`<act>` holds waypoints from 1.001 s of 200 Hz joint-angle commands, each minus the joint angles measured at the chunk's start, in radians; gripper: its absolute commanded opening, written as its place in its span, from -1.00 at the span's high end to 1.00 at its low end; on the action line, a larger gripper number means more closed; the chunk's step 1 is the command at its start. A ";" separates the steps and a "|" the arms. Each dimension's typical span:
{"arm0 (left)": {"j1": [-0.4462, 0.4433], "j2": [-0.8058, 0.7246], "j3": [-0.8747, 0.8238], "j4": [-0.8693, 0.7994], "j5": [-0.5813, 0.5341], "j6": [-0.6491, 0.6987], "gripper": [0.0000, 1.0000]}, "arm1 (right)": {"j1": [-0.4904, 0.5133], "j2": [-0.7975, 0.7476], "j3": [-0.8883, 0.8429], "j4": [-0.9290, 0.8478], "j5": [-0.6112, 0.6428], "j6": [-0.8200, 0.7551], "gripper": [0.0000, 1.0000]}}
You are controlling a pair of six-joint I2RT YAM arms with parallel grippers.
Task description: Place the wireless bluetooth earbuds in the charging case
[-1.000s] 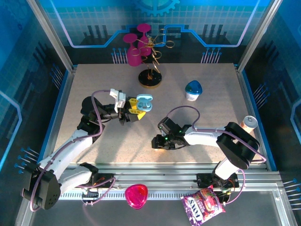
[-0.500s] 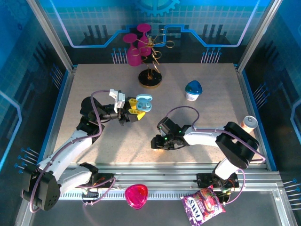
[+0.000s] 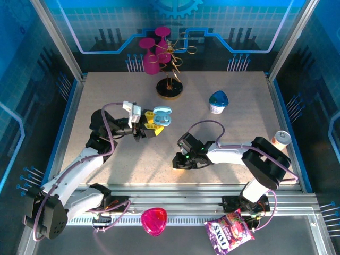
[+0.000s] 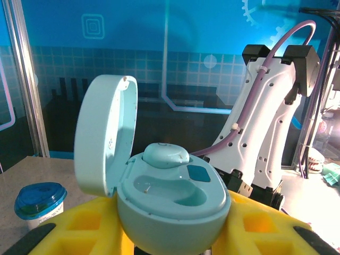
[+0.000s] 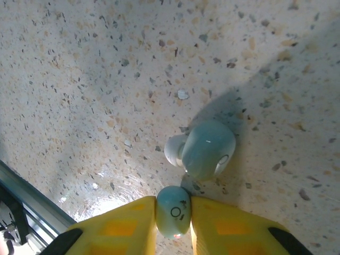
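Pinching a tiny pale blue-white plastic earbud [image 5: 173,208] between its yellow fingers [image 5: 122,226], the right gripper [image 5: 173,220] hangs low over the speckled beige tabletop [image 5: 79,79], its jaws pressed against the 2 sides of that bud. A second pale earbud [image 5: 204,150] lies loose on the tabletop at 1 o'clock from the pinched one, just beside it.

Seen from overhead, the right gripper sits at about 4 o'clock from the left gripper [image 3: 150,127], well apart from it. The left gripper clamps the base of a pale blue pebble-shaped plastic charging case [image 4: 170,212] between its yellow pads and holds it upright. In the left wrist view the case's round lid [image 4: 103,143] stands open at 9 o'clock. A third earbud [image 4: 166,155] is seated in the far socket, at 12 o'clock inside the case, and the near socket [image 4: 159,188] lies open. A blue-lidded white cup [image 4: 38,201] stands on the table at 8 o'clock from the case.
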 commanded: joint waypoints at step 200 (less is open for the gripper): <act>0.004 0.054 -0.059 -0.062 -0.195 0.178 0.50 | 0.000 -0.375 0.527 -0.792 0.406 -0.346 0.64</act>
